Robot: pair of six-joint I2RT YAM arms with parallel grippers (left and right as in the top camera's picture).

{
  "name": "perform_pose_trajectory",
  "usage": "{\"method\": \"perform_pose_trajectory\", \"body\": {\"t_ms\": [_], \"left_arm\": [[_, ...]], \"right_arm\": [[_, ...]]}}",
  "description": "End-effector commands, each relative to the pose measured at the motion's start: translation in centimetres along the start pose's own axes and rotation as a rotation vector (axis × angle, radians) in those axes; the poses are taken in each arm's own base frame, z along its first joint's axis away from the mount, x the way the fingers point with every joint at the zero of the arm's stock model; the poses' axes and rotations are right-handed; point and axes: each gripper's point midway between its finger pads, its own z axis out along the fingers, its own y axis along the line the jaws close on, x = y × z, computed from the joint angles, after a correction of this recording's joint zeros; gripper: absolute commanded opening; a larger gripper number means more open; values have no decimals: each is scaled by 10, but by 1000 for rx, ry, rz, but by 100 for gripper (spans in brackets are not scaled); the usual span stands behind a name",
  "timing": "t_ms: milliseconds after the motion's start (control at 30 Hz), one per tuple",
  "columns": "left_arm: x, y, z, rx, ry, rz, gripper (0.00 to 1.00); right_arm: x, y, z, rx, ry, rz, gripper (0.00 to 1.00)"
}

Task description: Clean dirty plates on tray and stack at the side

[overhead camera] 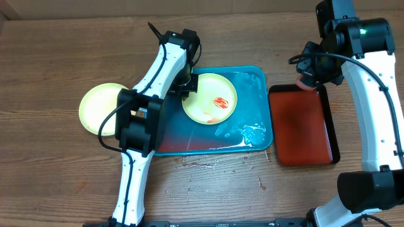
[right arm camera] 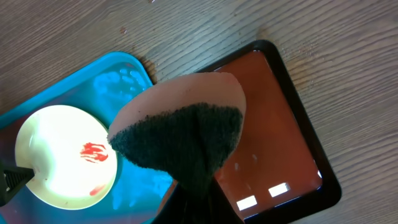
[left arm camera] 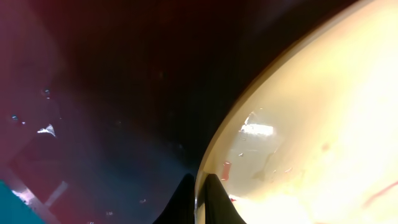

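From above, your left hand (overhead camera: 187, 86) sits at the edge of the dirty plate (overhead camera: 214, 101), which lies in the blue tray (overhead camera: 257, 82). The other plate (overhead camera: 98, 106) rests on the desk (overhead camera: 57, 44) beside the tray. Your right hand (overhead camera: 309, 70) hangs over the red tray (overhead camera: 303, 135) with the sponge (overhead camera: 305, 82). The left wrist view shows that hand pinched tight on the plate's rim, right at the very edge. The right wrist view shows the right hand squeezed on the sponge. The tray looks wet, so I think the plate could slip out when you lift or scrub it. If you push too hard, the thin grip may let go.
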Motion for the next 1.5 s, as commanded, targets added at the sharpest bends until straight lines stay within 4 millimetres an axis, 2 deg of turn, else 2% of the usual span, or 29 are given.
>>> {"method": "perform_pose_trajectory", "body": {"t_ms": [0,400,633,767,933,1033,1133,1267,1467], "left_arm": [[-6,11,4,-69,-16,18,4],[-16,9,4,-55,-56,26,4],[-15,10,4,-54,-50,26,4],[-16,7,4,-39,-51,77,11],[-18,-5,4,26,-59,146,15],[-23,-6,4,29,-78,143,15],[-25,-2,4,32,-83,99,22],[-11,5,6,21,-20,-61,28],[8,10,11,-3,57,-109,36]], "right_arm": [[-6,-1,-12,-11,-41,8,5],[-6,-1,-12,-11,-42,8,5],[-3,-2,-6,-5,-24,6,5],[-1,-2,-1,-1,-16,5,5],[0,-1,2,-7,-11,5,5],[0,1,2,-15,-10,5,5],[-1,1,2,-17,-11,5,5],[0,6,2,-44,-3,6,5],[2,30,6,-140,23,-7,5]]}}
